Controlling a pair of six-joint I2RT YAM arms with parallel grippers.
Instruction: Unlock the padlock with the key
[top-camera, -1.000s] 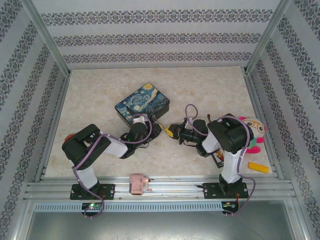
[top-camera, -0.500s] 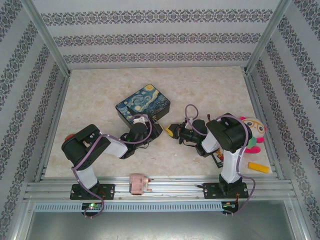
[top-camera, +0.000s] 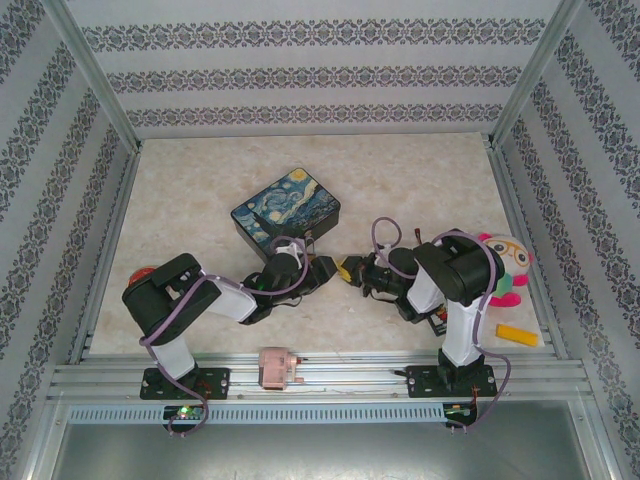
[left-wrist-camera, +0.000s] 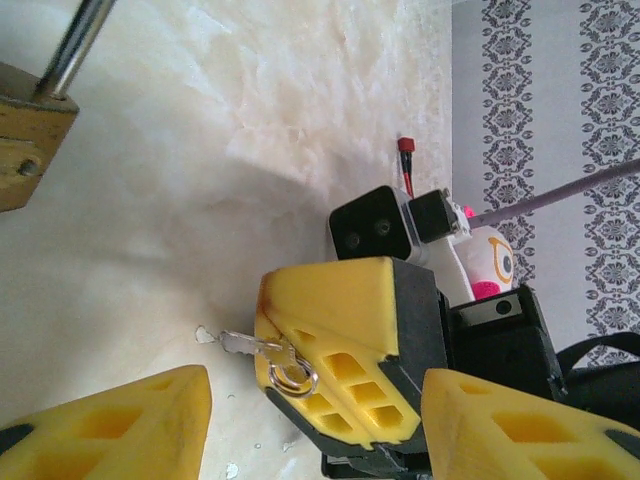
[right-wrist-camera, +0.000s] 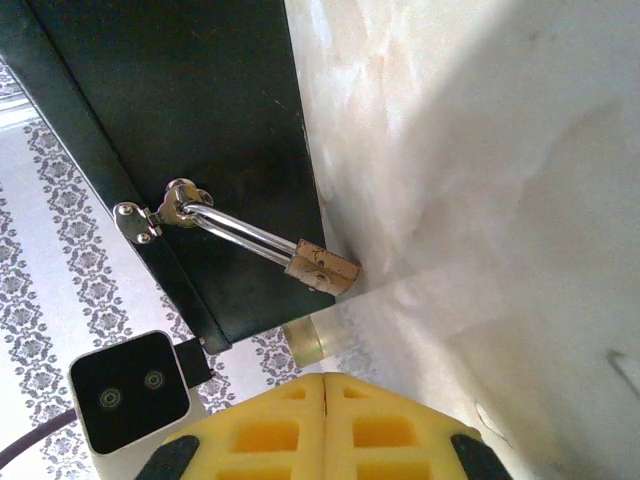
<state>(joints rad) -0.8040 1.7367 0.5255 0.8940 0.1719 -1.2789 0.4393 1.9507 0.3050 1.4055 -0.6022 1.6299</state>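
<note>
marbled tabletop: the right gripper (right-wrist-camera: 325, 390), pressed together, pinches the key (left-wrist-camera: 245, 345); the left gripper (top-camera: 320, 268) is spread beside it. the padlock (right-wrist-camera: 322, 264) hangs from the box (right-wrist-camera: 200, 100) latch. such a thin pinch could let the key twist or drop at the keyhole.

Beyond the box (top-camera: 285, 208) the table (top-camera: 200, 170) lies bare. The left gripper (top-camera: 322, 268) and the right gripper (top-camera: 347, 268), which pinches the key (left-wrist-camera: 243, 344), crowd the padlock (right-wrist-camera: 322, 265) on its near side. A toy (top-camera: 505, 262) blocks the right edge.

Striped damask wallpaper walls (top-camera: 300, 70); pale marbled tabletop (top-camera: 200, 180); aluminium frame (top-camera: 330, 376).
</note>
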